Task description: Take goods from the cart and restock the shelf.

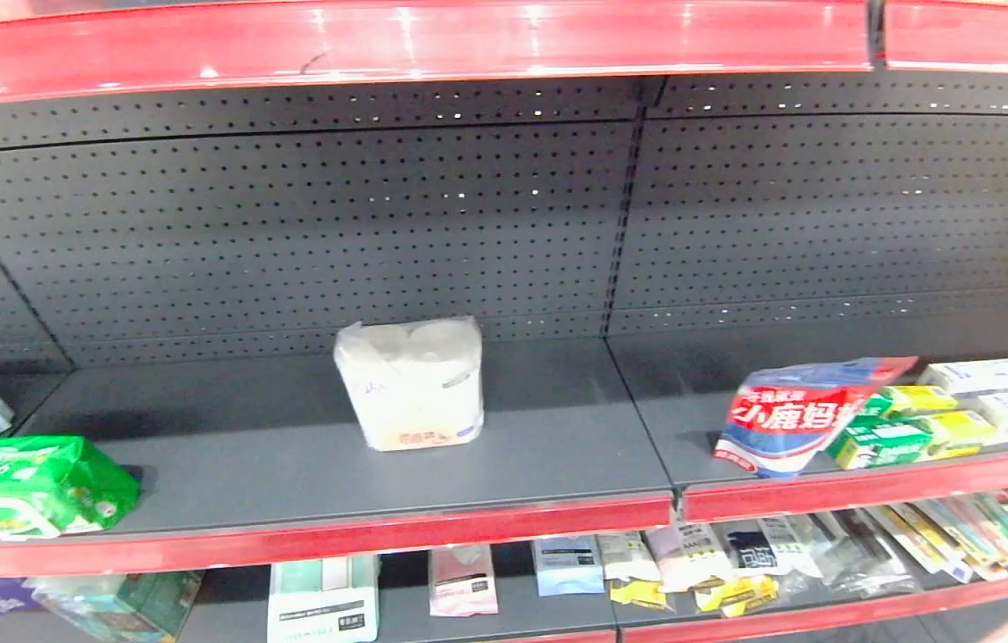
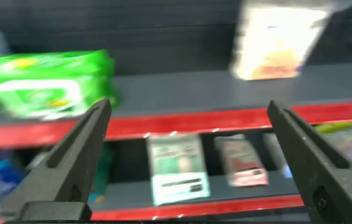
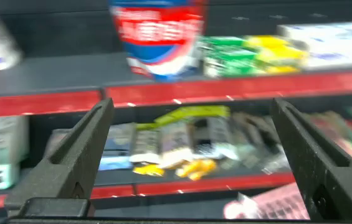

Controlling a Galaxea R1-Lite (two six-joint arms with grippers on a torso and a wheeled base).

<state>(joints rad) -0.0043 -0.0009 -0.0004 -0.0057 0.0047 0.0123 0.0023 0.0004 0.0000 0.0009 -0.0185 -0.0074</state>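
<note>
A white pack of paper rolls point(image 1: 412, 382) stands upright in the middle of the grey shelf point(image 1: 289, 464). A green wipes pack point(image 1: 26, 485) lies at the shelf's left end. A red, white and blue pouch point(image 1: 794, 415) leans at the shelf's right part. My left gripper point(image 2: 188, 134) is open and holds nothing; it faces the shelf's red front edge, with the green wipes pack point(image 2: 45, 84) and white pack point(image 2: 275, 38) beyond. My right gripper point(image 3: 191, 134) is open and holds nothing, in front of the pouch point(image 3: 157, 34) and the lower shelf.
Green and yellow boxes point(image 1: 905, 429) and white boxes point(image 1: 1003, 388) lie at the shelf's far right. The lower shelf point(image 1: 557, 616) holds several small packets and pouches. A pegboard back wall point(image 1: 379, 223) and a red upper shelf edge point(image 1: 396, 40) frame the bay.
</note>
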